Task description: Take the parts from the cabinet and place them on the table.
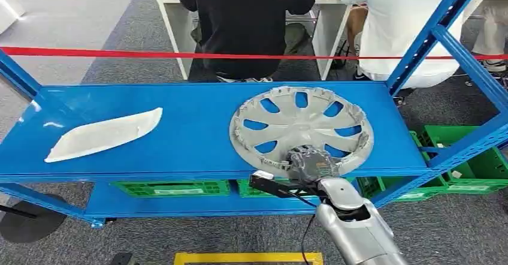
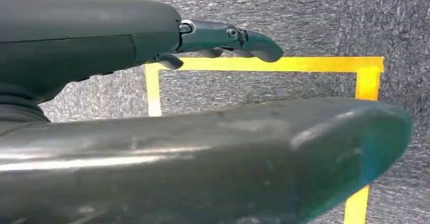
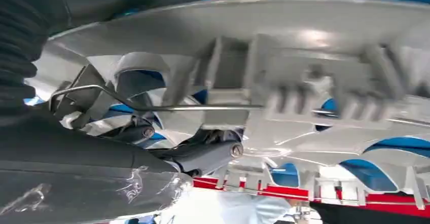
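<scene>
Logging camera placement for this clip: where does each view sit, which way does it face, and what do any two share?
Head view: high on the body, looking forward and down at the blue shelf, the wheel cover, a white trim piece; right hand at the cover's near rim.
Left wrist view: looks down at grey carpet and yellow floor tape; left hand holds nothing.
Right wrist view: close over the wheel cover, right hand's fingers on it.
Head and right wrist views share cover and hand.

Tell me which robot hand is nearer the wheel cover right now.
Right. The right robot hand is at the near rim of the wheel cover on the blue shelf, fingers reaching through its openings. The left robot hand hangs over the carpet by yellow floor tape.
</scene>
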{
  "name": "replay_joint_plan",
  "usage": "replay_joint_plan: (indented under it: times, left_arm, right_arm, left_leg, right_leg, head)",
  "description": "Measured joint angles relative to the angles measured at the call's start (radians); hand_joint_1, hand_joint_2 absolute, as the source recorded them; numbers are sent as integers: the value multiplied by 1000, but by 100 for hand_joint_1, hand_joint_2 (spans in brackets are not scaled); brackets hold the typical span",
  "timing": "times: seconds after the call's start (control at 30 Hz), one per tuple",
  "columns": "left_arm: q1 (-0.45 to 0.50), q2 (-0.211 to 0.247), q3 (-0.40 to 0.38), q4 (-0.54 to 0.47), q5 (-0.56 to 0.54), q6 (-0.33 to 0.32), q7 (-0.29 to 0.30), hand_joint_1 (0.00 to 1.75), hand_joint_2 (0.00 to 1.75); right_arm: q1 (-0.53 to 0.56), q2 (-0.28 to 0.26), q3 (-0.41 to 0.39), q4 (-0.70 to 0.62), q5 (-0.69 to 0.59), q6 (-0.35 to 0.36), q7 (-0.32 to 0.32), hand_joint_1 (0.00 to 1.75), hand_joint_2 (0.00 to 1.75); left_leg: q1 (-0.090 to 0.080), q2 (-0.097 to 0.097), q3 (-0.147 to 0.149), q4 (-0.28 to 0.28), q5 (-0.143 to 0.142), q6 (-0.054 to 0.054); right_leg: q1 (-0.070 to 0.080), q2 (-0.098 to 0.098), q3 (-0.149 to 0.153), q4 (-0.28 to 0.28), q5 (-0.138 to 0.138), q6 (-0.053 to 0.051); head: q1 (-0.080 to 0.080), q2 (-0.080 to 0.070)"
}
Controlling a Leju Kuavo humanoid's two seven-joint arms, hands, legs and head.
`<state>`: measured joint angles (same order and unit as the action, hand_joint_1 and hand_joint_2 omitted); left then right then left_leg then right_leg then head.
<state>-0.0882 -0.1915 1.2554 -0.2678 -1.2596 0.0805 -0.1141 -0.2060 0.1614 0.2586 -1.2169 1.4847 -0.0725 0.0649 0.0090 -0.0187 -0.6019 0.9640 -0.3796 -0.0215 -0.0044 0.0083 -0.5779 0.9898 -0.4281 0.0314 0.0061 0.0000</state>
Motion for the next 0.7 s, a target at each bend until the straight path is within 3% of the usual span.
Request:
replay_joint_plan:
  times: [0.4, 0.7]
  left_arm:
    - [0, 0, 1, 0, 6, 7, 0, 0, 0]
    - [1, 0, 6, 0, 33, 15, 0, 0, 0]
  right_arm:
    - [12, 27, -37, -21, 30, 0, -30, 175, 175]
    - [57, 27, -37, -221, -19, 4, -42, 175, 175]
  left_leg:
    - [0, 0, -1, 0, 2, 1]
    - [0, 0, -8, 0, 4, 1]
  right_leg:
    - [0, 0, 0, 0, 6, 5]
    - [0, 0, -2, 0, 8, 6]
  head:
    - [0, 0]
    - [0, 0]
